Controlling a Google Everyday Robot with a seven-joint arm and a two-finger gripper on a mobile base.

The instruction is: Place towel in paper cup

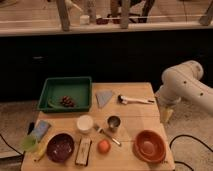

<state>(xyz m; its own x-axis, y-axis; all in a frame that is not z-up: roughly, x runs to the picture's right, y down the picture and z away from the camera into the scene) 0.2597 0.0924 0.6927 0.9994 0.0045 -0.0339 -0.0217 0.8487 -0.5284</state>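
Camera view: the tool (166,116) hangs beside the counter's (142,117) right edge; I cannot tell its grip. Towel (104,97) lies between tray (66,80) and brush (134,100).

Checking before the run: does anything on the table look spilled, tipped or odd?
Nothing stands out. The towel lies flat beside the tray, the paper cup stands upright, and the gripper hangs off the right edge of the table.
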